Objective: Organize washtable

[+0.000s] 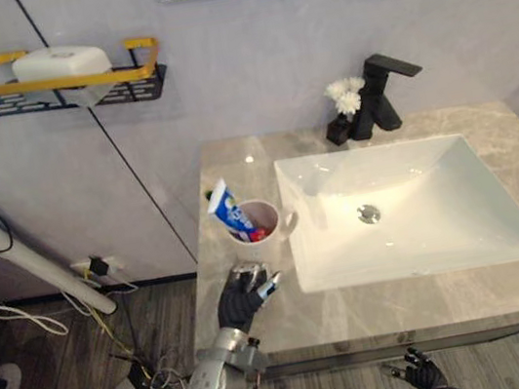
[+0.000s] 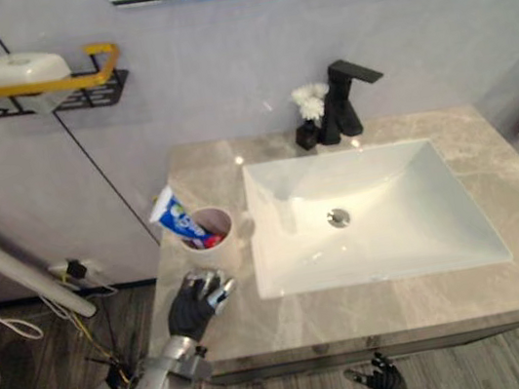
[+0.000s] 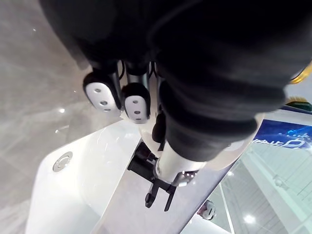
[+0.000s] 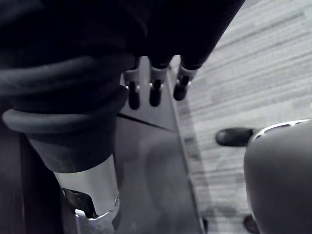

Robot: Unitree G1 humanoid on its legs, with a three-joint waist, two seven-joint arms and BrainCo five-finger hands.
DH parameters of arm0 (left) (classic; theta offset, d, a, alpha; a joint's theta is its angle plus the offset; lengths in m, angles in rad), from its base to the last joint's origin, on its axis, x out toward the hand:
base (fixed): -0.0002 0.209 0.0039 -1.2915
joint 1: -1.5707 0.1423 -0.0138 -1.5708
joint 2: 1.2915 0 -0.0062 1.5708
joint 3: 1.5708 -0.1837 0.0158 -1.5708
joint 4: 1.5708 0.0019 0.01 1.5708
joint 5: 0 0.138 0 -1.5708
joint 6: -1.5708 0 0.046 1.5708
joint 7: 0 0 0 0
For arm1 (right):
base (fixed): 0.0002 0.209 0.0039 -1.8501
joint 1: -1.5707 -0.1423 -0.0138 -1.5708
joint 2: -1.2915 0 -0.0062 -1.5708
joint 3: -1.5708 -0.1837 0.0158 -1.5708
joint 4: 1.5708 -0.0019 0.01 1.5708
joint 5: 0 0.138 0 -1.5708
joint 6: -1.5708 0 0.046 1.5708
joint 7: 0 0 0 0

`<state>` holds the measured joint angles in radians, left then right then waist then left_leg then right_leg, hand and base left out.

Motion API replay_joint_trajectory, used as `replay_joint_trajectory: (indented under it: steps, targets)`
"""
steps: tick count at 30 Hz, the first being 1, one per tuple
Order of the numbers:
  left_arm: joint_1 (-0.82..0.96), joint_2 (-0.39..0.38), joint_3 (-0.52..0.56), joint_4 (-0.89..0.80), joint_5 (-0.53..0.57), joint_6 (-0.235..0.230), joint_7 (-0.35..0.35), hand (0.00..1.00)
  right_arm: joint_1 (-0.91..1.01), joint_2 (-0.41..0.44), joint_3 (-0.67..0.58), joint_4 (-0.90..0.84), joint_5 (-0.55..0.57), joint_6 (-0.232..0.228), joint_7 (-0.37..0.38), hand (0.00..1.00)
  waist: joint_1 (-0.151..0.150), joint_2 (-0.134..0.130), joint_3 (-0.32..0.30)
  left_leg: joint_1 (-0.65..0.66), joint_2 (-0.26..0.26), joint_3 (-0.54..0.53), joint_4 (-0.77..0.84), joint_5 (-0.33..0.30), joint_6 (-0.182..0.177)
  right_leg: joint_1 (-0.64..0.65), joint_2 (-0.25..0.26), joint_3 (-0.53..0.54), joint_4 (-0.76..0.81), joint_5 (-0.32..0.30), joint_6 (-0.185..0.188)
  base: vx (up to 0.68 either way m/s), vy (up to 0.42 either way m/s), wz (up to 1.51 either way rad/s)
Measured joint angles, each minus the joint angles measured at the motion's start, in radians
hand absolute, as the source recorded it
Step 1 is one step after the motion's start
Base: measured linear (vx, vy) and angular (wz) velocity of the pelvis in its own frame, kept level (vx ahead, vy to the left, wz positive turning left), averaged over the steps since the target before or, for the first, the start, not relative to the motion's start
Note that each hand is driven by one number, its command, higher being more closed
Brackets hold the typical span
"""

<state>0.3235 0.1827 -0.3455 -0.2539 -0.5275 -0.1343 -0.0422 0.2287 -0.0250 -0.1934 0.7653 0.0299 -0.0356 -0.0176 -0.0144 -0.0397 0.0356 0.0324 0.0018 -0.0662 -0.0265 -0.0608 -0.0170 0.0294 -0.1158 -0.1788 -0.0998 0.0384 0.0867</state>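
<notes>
Now the left hand (image 1: 246, 293) moved, closed and empty, over the counter (image 1: 405, 302), lower left, just below the cup (image 1: 272, 236) holding toothpaste (image 1: 227, 209). The right hand (image 1: 421, 371) hung slack at the bottom.

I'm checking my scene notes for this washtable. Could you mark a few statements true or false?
The white mug on the grey marble counter holds a blue-and-white toothpaste tube. True.
The black faucet stands left of the white rectangular sink. False: it stands behind the sink.
The left hand grips the mug. False: it is over the counter before the mug, holding nothing.
A white soap box sits on the black, yellow-railed wall shelf. True.
The right hand hangs below the counter's front edge. True.
</notes>
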Motion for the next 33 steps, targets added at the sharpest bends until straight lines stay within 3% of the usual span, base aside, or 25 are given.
replay_joint_trajectory:
  steps: [11,18,33]
  targets:
    - [-0.065,-0.002,0.006,0.024,0.000,-0.001,0.052,1.00,-0.008,0.009,-0.006,0.000,0.000,0.000,-0.001,0.00,-0.004,-0.007,0.004,0.011,-0.001,0.014,-0.010,0.000,0.000,-0.001,-0.001,0.015,-0.002,0.001,0.002,-0.02,-0.003,-0.04]
    - [-0.073,-0.006,0.027,0.025,0.001,-0.002,0.074,1.00,-0.009,0.010,-0.007,0.000,0.000,0.000,-0.004,0.00,-0.025,-0.009,0.005,0.009,-0.001,0.017,-0.010,0.000,0.000,-0.005,-0.001,0.017,-0.002,0.001,0.002,-0.03,-0.009,-0.01]
    - [-0.165,-0.041,0.046,0.068,0.001,-0.016,0.155,1.00,-0.024,0.020,-0.046,-0.006,0.008,0.000,-0.028,0.00,-0.027,-0.027,0.017,-0.001,-0.001,0.030,-0.010,0.000,0.000,-0.020,-0.001,0.029,-0.003,0.007,0.004,-0.02,-0.004,-0.02]
